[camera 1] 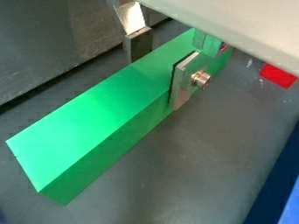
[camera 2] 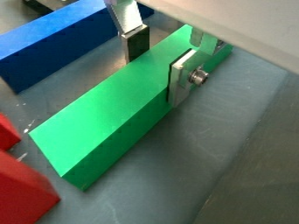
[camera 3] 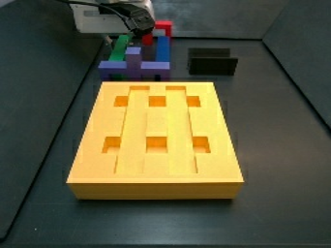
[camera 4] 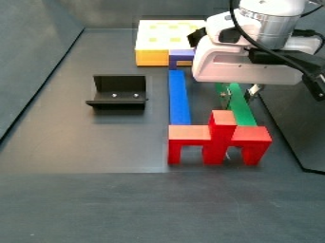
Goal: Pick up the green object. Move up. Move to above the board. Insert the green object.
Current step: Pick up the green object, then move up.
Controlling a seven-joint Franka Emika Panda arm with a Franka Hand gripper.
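Note:
The green object [camera 1: 105, 122] is a long green bar lying flat on the dark floor, seen in both wrist views [camera 2: 111, 114]. In a side view it lies between the blue-purple block and the red piece [camera 4: 238, 104]. My gripper [camera 1: 159, 61] is down over the bar near its middle, with one finger on each long side [camera 2: 160, 61]. The near fingertip [camera 1: 184, 83] lies against the bar's side; the far fingertip [camera 1: 135, 42] stands just off the other side. The jaws are open. The orange-yellow board [camera 3: 155, 172] with square holes lies apart from the bar [camera 4: 155, 52].
A blue-purple block [camera 2: 59, 39] lies across one end of the bar [camera 4: 178, 95]. A red piece [camera 4: 216, 142] stands at the bar's other end, also in a wrist view [camera 2: 17, 184]. The dark fixture [camera 4: 117, 92] stands beside the block [camera 3: 212, 61]. Dark walls enclose the floor.

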